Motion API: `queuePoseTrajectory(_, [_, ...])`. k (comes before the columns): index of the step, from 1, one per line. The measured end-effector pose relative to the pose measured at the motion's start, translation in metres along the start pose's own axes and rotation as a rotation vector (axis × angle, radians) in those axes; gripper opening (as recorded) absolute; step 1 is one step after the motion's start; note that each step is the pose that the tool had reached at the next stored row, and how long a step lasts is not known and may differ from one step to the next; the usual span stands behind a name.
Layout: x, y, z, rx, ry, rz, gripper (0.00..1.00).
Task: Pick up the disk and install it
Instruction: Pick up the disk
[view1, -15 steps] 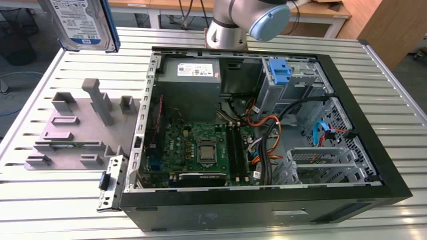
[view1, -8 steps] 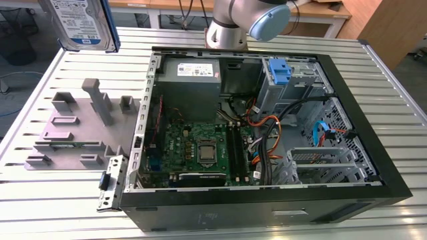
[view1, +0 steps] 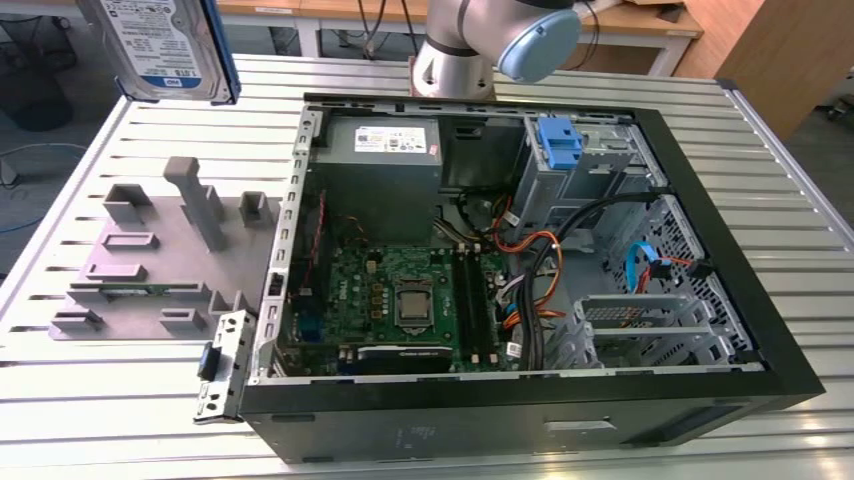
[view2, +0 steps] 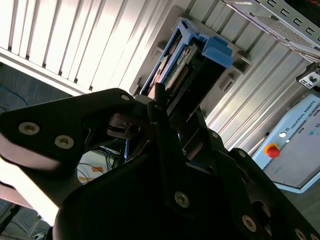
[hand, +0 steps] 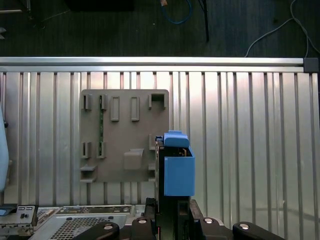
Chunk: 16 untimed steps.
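Note:
The disk (view1: 158, 45), silver-grey with a white-and-blue label and blue side rails, hangs in the air above the table's far corner at the exterior view's left. In the first wrist view I see the disk (hand: 178, 172) edge-on, blue rail and tab facing out, above the edge of the grey holder plate (hand: 125, 135). My gripper (hand: 172, 204) is shut on its near end. The second wrist view shows the black fingers (view2: 159, 107) clamped on the disk (view2: 192, 62).
An open computer case (view1: 747, 330) fills the table's middle and the exterior view's right, with a power supply (view1: 380, 140), a motherboard (view1: 400, 295), cables and a blue bracket (view1: 561, 145) in the drive bay. The grey holder plate (view1: 147, 260) lies beside it. The arm's base (view1: 461, 55) stands behind.

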<state>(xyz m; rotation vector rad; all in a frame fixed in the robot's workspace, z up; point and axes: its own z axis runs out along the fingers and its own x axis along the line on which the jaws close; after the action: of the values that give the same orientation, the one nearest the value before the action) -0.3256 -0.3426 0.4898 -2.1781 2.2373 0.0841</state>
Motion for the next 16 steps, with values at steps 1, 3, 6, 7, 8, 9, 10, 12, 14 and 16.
queuePoseTrajectory(1, [0.0,0.0,0.0,0.0,0.0,0.0,0.35])
queuePoseTrajectory(3, [0.0,0.0,0.0,0.0,0.0,0.0,0.35])
queuePoseTrajectory(6, [0.0,-0.001,-0.0002,-0.0002,0.0002,0.0,0.35])
queuePoseTrajectory(7, [0.0,-0.0017,-0.0001,-0.0001,0.0,0.0,0.35])
queuePoseTrajectory(8, [-0.0001,-0.0025,-0.0001,0.0,0.0,0.0,0.35])
queuePoseTrajectory(9, [-0.0001,-0.0035,-0.0002,0.0,0.0,0.0,0.35])
queuePoseTrajectory(10, [-0.0001,-0.0046,-0.0001,0.0,0.0,0.0,0.35])
queuePoseTrajectory(12, [-0.0002,-0.007,-0.0002,0.0001,0.0,0.0,0.35])
queuePoseTrajectory(14, [-0.0003,-0.0096,-0.0003,0.0001,0.0,0.0,0.35])
queuePoseTrajectory(16, [-0.0003,-0.0123,-0.0003,0.0,-0.0001,0.0,0.35])
